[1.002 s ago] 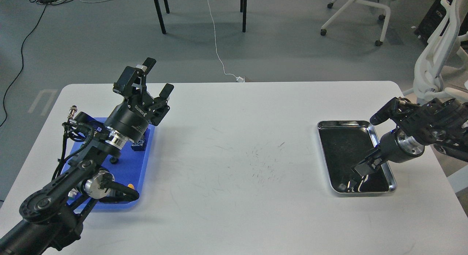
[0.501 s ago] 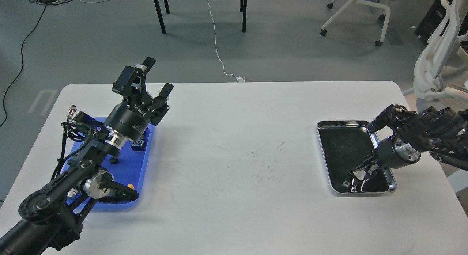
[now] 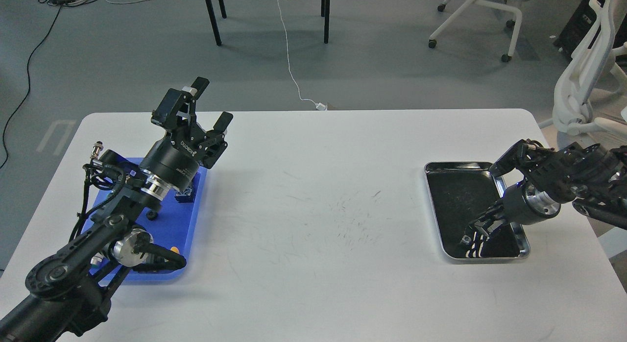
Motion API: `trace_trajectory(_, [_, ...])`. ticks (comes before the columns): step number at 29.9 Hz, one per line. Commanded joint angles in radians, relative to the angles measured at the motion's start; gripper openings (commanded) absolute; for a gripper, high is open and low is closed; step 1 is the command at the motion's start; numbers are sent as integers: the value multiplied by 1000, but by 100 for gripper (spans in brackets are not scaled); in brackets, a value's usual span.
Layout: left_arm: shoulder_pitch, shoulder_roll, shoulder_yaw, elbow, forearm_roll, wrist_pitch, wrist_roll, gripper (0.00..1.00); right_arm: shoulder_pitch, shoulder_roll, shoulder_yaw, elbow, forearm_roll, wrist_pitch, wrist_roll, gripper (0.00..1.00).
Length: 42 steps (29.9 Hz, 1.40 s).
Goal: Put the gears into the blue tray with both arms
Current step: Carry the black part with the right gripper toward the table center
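Gear [image 3: 463,239]: tiny, light, rigid, likely slippery; pinch across rim. Right tool [image 3: 472,236] down in metal tray [image 3: 525,238], opening unclear. Left tool [image 3: 210,104] wide over blue tray [image 3: 179,229].

"ROBOTIQ" on left pincer [image 3: 211,103]

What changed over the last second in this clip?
The right gripper dropped lower into the near end of the metal tray, with the right arm drawing down and inward; whether it grasped anything cannot be told. The left gripper stayed open and raised above the blue tray, and both trays kept their places.
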Motion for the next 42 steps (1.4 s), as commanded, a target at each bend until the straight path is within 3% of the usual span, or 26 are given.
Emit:
trace_trajectory(1, [0,2,0,-2,0,0,0,98,28,-15,4,13,7,-1,0,18])
trace_trajectory(10, [2,6,0,-12,0,1,0,98,190,-25,32,144,185,0,0,19])
trace_trajectory(16, [0,11,3,-12,0,1,0,98,210,128,29,150,265,-9,0,19])
trace_trajectory(28, [20,14,-2,-18,1,1,2,98,169,501,-99,0,401,-167,0,20])
trace_trajectory(42, [28,17,-3,-20,1,1,2,98,126,586,-146,-37,407,-199,0,25])
